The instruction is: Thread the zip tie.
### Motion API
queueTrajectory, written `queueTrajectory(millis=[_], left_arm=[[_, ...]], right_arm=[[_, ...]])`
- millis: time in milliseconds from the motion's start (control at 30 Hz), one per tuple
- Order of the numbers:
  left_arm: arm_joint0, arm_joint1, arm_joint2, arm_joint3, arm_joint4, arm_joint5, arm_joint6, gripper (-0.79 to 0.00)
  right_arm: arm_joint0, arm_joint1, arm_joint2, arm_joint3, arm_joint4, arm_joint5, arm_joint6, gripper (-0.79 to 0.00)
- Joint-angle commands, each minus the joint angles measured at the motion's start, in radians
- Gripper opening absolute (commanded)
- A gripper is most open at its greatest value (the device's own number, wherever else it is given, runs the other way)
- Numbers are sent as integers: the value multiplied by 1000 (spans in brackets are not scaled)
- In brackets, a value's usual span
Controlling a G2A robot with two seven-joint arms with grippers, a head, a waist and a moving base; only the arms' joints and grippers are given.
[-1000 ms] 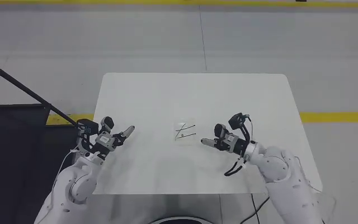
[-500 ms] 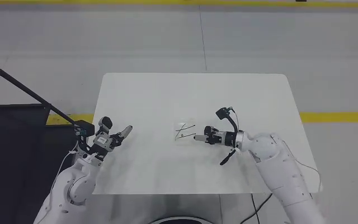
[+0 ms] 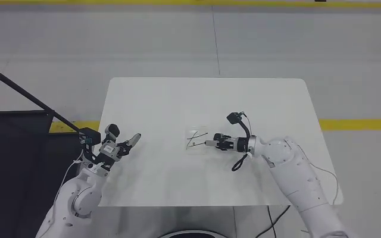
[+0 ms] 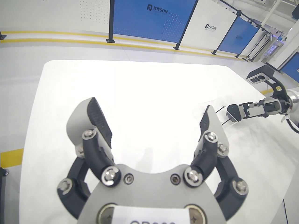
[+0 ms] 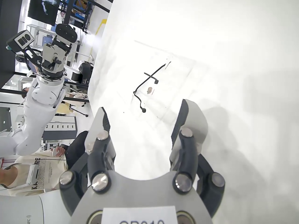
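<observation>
The largest thing I see is the white rectangular table (image 3: 238, 101), which takes the middle of the top view. On it, near the lower left of the frame, the left gripper (image 3: 128, 135) hangs over the table's left edge, well apart from the work. Its own camera shows its two fingers spread wide with nothing between them (image 4: 151, 108). The right gripper (image 3: 209, 143) lies low, a little right of the frame centre, and points toward the middle of the table. Its fingers are also spread and hold nothing (image 5: 144, 113).

Just in front of its fingertips lies a small clear plastic sheet (image 3: 191, 133), flat on the table near the centre of the top view. On this sheet lies the thin black plastic zip tie (image 3: 197, 139), so the task's thing is at the frame centre, just beside the right gripper and not touched by it.

I judge that the zip tie is very light, bendable along its length and rather smooth, so it may slide on the clear sheet when I push on it. I would take it near one end and leave the tip free for threading.

From the right wrist camera, the zip tie (image 5: 149, 78) looks like a narrow dark strand with a curve and a short piece crossing it. I cannot tell whether it is one tie or two
</observation>
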Motion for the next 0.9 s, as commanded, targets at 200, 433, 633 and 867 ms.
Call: queueTrajectory(millis=[200, 433, 633, 867], left_arm=[[0, 0, 0, 0, 0, 0, 0, 0], [0, 0, 0, 0, 0, 0, 0, 0], [0, 0, 0, 0, 0, 0, 0, 0], [0, 0, 0, 0, 0, 0, 0, 0]], right_arm=[[18, -4, -21, 20, 3, 8, -3, -409], [27, -4, -30, 24, 5, 23, -4, -431], [34, -6, -40, 32, 11, 31, -5, -563], [41, -7, -48, 37, 18, 35, -3, -594]])
